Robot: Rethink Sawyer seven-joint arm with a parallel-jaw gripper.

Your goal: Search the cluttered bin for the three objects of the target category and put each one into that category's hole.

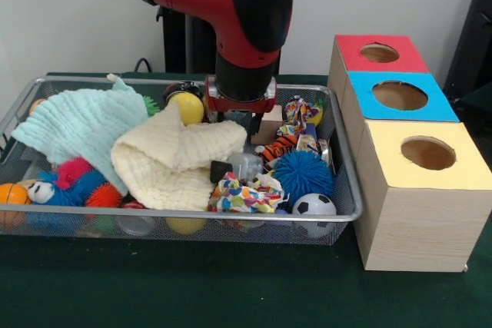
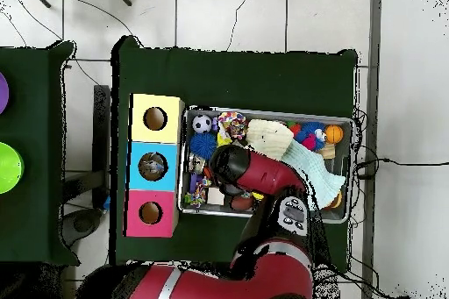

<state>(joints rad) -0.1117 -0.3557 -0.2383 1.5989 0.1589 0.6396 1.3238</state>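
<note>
The bin (image 1: 92, 211) is a wide wire-mesh basket full of clutter; it also shows in the overhead view (image 2: 281, 113). My gripper (image 1: 241, 119) reaches down into the bin's back middle, just behind a cream cloth (image 1: 173, 155) and right of a yellow ball (image 1: 188, 107). The cloth hides only its left tip. Three wooden boxes stand right of the bin, each with a round hole on top: red (image 1: 350, 45), blue (image 1: 361, 86) and yellow (image 1: 384, 144). In the overhead view the arm (image 2: 250, 168) covers the gripper.
Also in the bin are a mint cloth (image 1: 81, 120), a blue spiky ball (image 1: 301, 176), a soccer ball (image 1: 314, 207), a patterned cloth (image 1: 242, 193), a tiger-striped toy (image 1: 280, 146), a red and blue fuzzy toy (image 1: 73, 178) and an orange ball (image 1: 11, 193).
</note>
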